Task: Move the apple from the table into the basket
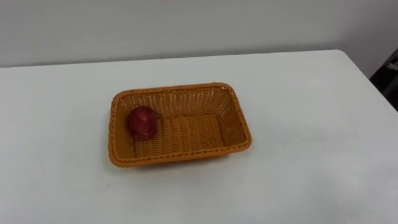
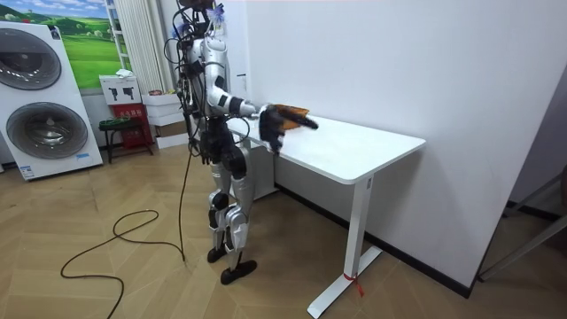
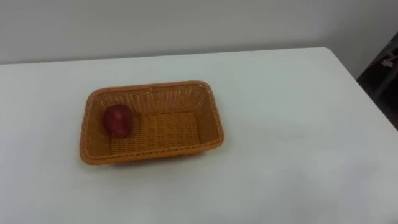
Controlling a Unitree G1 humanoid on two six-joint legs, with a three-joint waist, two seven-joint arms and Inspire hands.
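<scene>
Apple (image 1: 142, 122): in basket (image 1: 233, 121), L end, against wall. Basket: long axis L–R, mid table (image 1: 311, 112). R hand (image 2: 270, 133): held at table's near edge, short of basket; apple beyond it & to L. Fingers: open. Prob. easier reach from L side.
</scene>
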